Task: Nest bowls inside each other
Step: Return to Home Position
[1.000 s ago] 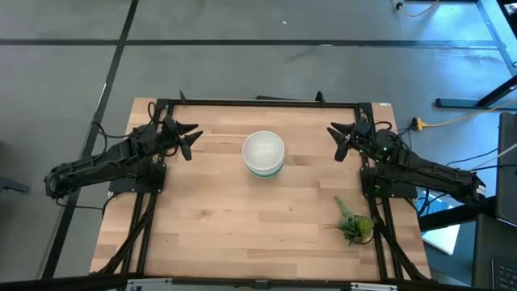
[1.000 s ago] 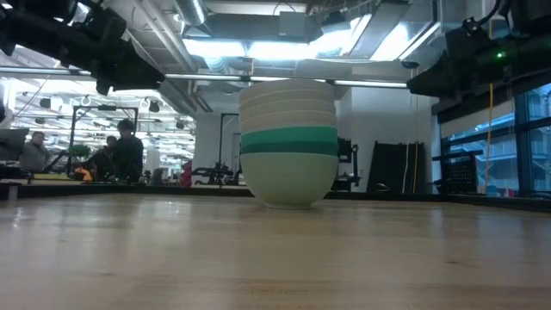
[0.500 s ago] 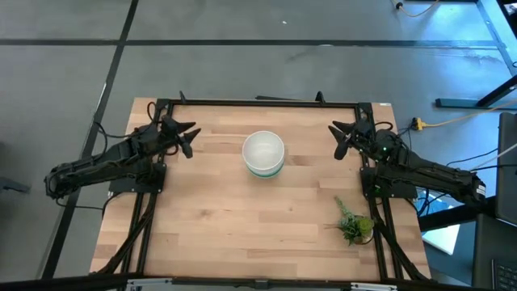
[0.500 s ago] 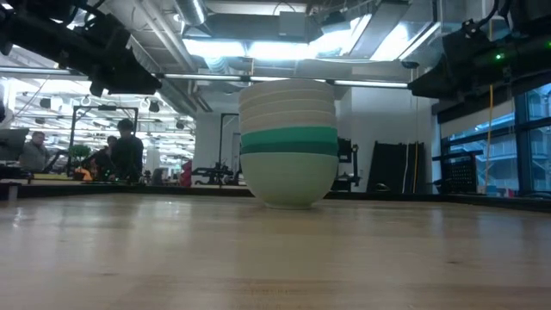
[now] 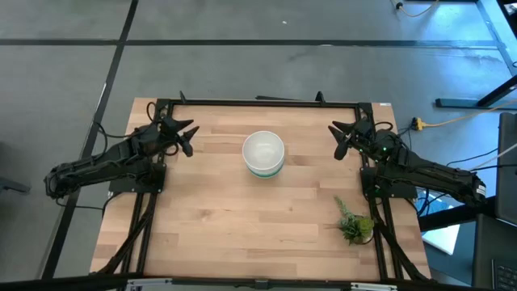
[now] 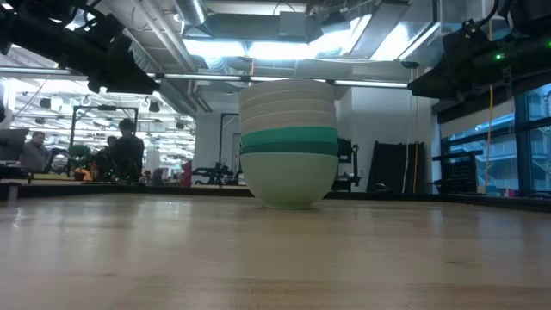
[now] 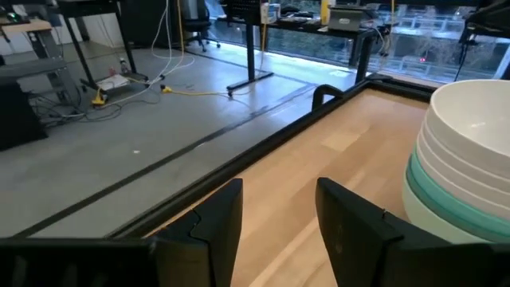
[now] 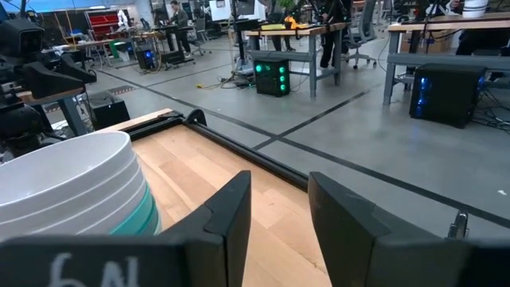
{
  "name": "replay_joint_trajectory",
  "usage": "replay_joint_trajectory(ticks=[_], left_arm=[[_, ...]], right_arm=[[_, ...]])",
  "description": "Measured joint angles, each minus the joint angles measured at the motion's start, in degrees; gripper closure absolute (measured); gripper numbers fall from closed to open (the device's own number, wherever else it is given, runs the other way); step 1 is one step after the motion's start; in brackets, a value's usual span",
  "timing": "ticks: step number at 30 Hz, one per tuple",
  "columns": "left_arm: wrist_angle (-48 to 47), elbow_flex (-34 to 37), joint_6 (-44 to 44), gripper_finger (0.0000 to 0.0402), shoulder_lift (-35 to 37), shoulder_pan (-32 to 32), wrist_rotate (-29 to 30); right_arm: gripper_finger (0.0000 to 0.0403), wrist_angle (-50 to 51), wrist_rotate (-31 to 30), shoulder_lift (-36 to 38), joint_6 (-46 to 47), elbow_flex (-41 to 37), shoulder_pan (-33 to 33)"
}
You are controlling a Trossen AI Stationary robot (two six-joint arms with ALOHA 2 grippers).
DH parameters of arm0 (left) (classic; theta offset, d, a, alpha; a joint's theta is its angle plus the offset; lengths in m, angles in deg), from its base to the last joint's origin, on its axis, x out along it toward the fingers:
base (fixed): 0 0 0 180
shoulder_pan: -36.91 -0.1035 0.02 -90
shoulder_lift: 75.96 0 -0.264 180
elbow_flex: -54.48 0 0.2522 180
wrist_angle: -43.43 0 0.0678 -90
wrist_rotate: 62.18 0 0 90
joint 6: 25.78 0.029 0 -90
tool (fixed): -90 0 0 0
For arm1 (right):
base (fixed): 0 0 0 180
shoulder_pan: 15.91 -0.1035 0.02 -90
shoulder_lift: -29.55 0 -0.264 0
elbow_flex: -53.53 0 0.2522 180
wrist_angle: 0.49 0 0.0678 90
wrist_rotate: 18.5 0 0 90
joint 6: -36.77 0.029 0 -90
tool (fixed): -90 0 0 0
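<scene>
The bowls stand nested in one stack (image 5: 263,153) at the table's middle, toward the far edge, resting on the bottom bowl's base. In the low view the stack (image 6: 287,142) shows white bowls on top, turquoise and dark teal bands, and a pale mint bowl at the bottom. My left gripper (image 5: 187,136) hovers open to the stack's left, clear of the table. My right gripper (image 5: 339,137) hovers open to its right. The stack (image 7: 466,159) shows beside the left fingers and the stack (image 8: 72,191) beside the right fingers, both apart from it.
A small green plant sprig (image 5: 354,224) lies near the table's right edge, toward the near side. A black frame (image 5: 258,101) runs along the far edge. People sit at desks (image 6: 120,151) in the room beyond. Bare wood (image 5: 242,226) spreads across the near half.
My left gripper has drawn back a little toward the table's far-left corner, away from the stack. The bowls have stayed where they were.
</scene>
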Motion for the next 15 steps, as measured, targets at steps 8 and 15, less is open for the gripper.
replay_joint_trajectory(ticks=[8, 15], left_arm=[[0.0, 0.0, 0.3, 0.0248, 0.0, 0.0, -0.1], [0.0, 0.0, 0.3, 0.0248, 0.0, 0.0, -0.3]], right_arm=[[0.0274, 0.0, 0.0, 0.0, 0.0, 0.0, 0.0], [0.0274, 0.0, 0.0, 0.0, 0.1, 0.0, 0.0]])
